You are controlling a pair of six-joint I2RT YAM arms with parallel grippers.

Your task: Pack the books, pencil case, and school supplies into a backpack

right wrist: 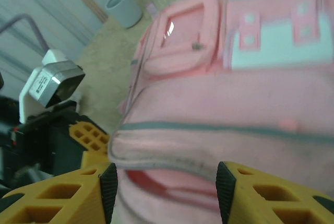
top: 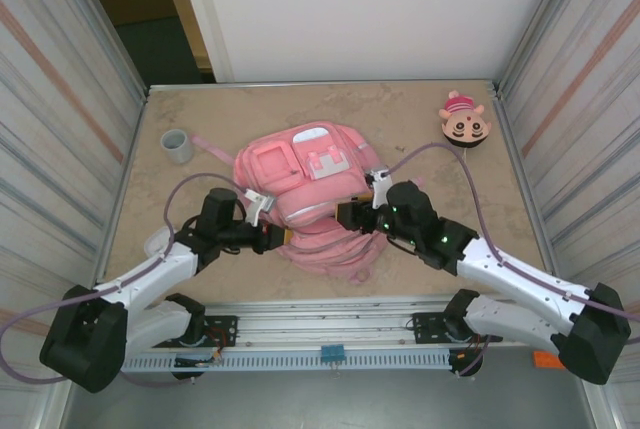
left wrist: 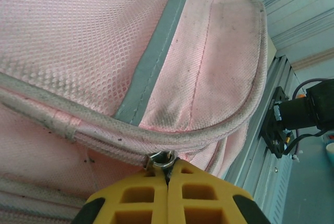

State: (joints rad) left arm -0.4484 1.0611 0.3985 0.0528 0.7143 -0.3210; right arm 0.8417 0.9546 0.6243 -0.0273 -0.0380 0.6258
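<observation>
1. The large soft pink fabric backpack lies flat in the middle of the tan marbled tabletop, between the two arms. It has front pockets, pale panels, grey-green strips and pale piping along its zip seams. The left wrist view shows its mesh weave with dark specks of dirt.
2. The right gripper is at the bag's near right side. Its yellow fingers stand well apart, released, with nothing between them.
3. The left gripper is at the bag's near left edge, clenched on a small metal zip ring.
4. The round cartoon-face toy with a pink cap sits at the far right corner.
5. The small grey cup stands far left.
</observation>
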